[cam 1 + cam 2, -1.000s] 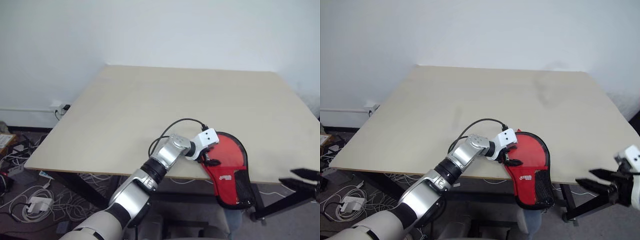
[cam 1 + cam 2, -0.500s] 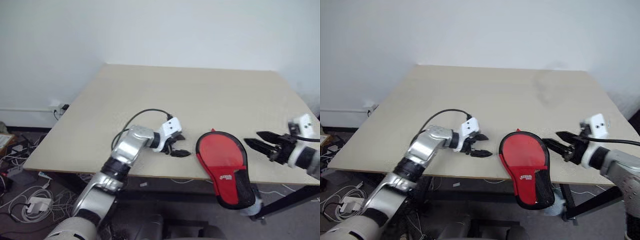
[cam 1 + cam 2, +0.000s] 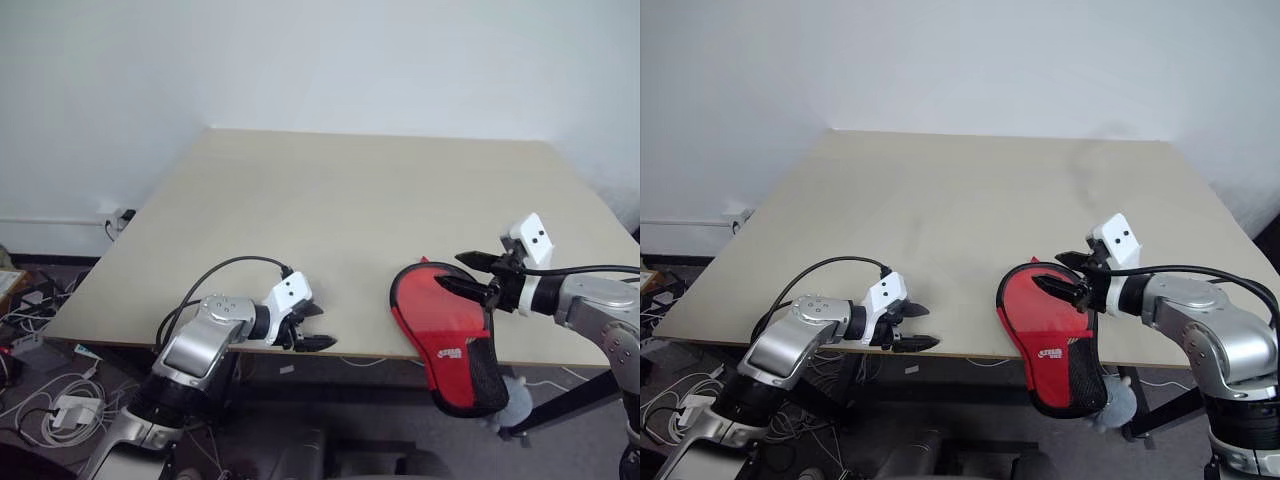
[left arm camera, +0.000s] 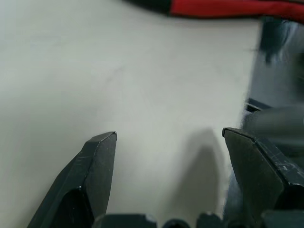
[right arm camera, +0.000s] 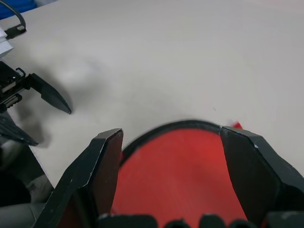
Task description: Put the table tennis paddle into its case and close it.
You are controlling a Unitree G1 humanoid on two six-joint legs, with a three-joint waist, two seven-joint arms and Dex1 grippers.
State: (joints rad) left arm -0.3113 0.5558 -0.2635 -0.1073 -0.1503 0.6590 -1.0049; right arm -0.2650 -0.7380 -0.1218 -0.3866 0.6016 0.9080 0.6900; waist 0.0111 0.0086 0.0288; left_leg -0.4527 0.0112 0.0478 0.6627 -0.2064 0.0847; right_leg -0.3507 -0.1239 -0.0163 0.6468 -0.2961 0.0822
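Observation:
The case [image 3: 443, 322], red with black trim and a small white logo, lies at the table's [image 3: 350, 200] front edge. Its black lower end hangs over that edge. The table tennis paddle is hidden from view. My right gripper [image 3: 450, 271] stands open just above the round end of the case [image 5: 185, 161], coming in from the right, its fingers [image 5: 107, 156] spread on either side of the rim. My left gripper [image 3: 325, 328] is open and empty at the front edge, well left of the case, pointing toward it. A red strip of the case [image 4: 228, 7] lies beyond that gripper [image 4: 171, 137].
The tan tabletop stretches back to a white wall. Cables and power adapters [image 3: 60, 405] lie on the floor at the left, below the table's front corner. A dark stand leg [image 3: 570, 405] shows under the right side.
My left gripper has left the case's left rim and drawn away to the left along the front edge. The right gripper has come in from the right to the case's round end.

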